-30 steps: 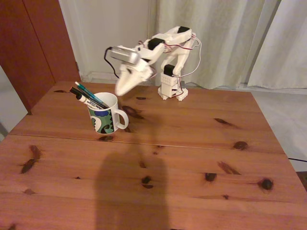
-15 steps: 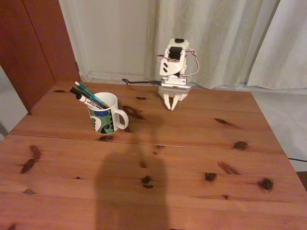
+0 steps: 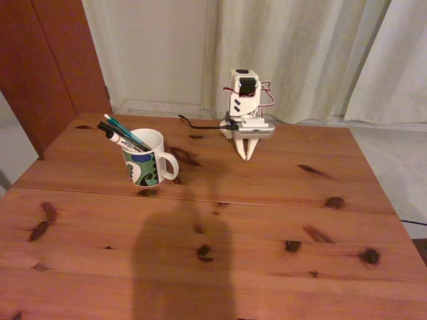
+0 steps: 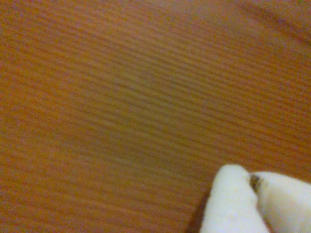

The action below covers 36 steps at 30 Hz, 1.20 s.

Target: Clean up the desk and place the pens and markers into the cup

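Pens and markers (image 3: 123, 135) stand together in the cup (image 3: 148, 158), leaning toward the left of the fixed view with their upper ends above the rim: a white marker with a black cap, a teal-green pen and a thin black one. The cup is a white mug with a green, blue and black pattern, handle turned to the right, sitting on the far left part of the bench (image 3: 267, 220).

The bench is a reddish-brown pine top with dark knots scattered over it and a seam running across its width just in front of the cup. A broad soft shadow lies over the near middle of the surface. No loose pens lie on the visible wood.

The arm is folded low at the far edge of the bench, well apart from the cup. The tool (image 3: 246, 156) points down at a slight tilt with its tips touching or just above the wood; the two white fingers are drawn together and hold nothing. In the wrist view the fingertips (image 4: 233, 199) sit pressed side by side at the lower right corner over blurred wood grain. A black cable (image 3: 200, 124) trails left from the camera on the tool along the bench edge.

Behind the bench hang pale curtains (image 3: 320, 53), with a white wall panel (image 3: 153, 53) to their left and a dark red-brown door or cabinet (image 3: 47, 60) at the far left. Pale floor (image 3: 400, 160) shows at the right.
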{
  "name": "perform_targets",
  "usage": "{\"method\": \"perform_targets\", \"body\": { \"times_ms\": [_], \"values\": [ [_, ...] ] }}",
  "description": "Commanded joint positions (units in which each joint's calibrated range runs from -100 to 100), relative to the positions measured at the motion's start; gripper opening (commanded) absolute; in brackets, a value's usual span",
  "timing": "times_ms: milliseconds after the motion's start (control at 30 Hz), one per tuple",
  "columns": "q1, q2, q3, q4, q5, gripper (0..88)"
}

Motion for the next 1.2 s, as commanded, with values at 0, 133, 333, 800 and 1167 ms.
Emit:
{"method": "perform_targets", "body": {
  "times_ms": [0,133,333,800,1167],
  "values": [
    [-0.79,-0.68,0.28,1.21,-0.1,0.8],
    [-1.36,-0.76,0.28,1.3,-0.04,0.8],
    [-0.63,-0.76,0.19,1.47,0.64,0.8],
    [-1.2,-0.68,0.28,1.47,1.21,0.8],
    [-1.2,-0.59,0.28,1.47,1.21,0.8]
  ]
}}
